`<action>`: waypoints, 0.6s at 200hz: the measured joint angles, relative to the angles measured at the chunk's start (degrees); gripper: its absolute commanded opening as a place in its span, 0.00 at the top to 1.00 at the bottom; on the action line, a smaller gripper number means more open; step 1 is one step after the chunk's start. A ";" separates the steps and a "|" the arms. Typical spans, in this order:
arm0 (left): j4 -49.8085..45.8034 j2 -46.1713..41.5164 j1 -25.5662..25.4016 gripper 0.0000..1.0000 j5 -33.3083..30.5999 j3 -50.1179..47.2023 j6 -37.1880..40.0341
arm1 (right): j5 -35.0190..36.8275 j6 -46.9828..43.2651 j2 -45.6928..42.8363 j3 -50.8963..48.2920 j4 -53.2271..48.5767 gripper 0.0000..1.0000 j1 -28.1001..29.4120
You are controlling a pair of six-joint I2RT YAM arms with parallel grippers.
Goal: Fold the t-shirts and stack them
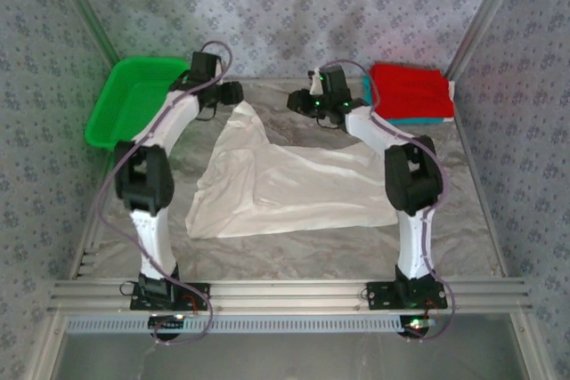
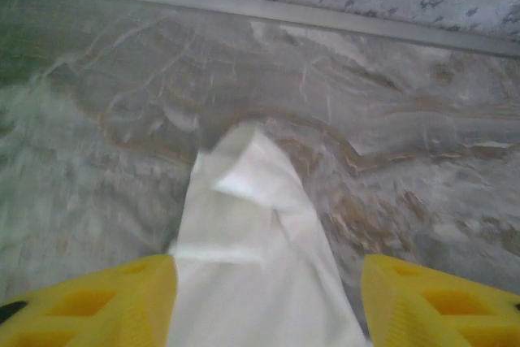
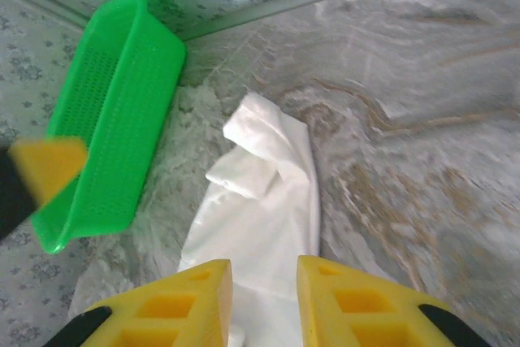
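Floral grey wall cloth (image 1: 294,6) surrounds a marbled tabletop (image 1: 481,220).

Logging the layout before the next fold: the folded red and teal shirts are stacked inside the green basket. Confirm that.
Not right. The folded red and teal shirts are stacked, but on the table at its far right corner, not inside the green basket, which sits apart at the far left. The top external view shows this.
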 measured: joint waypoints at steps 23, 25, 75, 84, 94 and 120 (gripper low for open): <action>-5.70 11.56 -0.07 0.28 0.02 15.19 2.29 | 3.37 -1.99 -8.85 -13.70 4.70 0.57 -1.33; -6.29 12.68 -0.07 0.28 0.02 16.74 2.36 | 3.74 -2.16 -9.90 -15.15 4.92 0.57 -1.49; -18.12 32.33 -0.11 0.21 0.26 45.33 3.98 | 9.22 -2.97 -26.16 -34.10 8.74 0.54 -7.89; -18.75 33.66 -0.15 0.21 0.42 46.53 3.98 | 9.97 -3.23 -28.33 -36.09 8.70 0.53 -8.83; -19.19 34.60 -0.17 0.21 0.63 46.75 3.98 | 10.84 -3.50 -31.15 -38.45 8.55 0.53 -9.73; -19.26 36.39 -0.17 0.28 2.05 46.75 3.76 | 11.58 -3.98 -36.00 -42.16 8.57 0.53 -11.30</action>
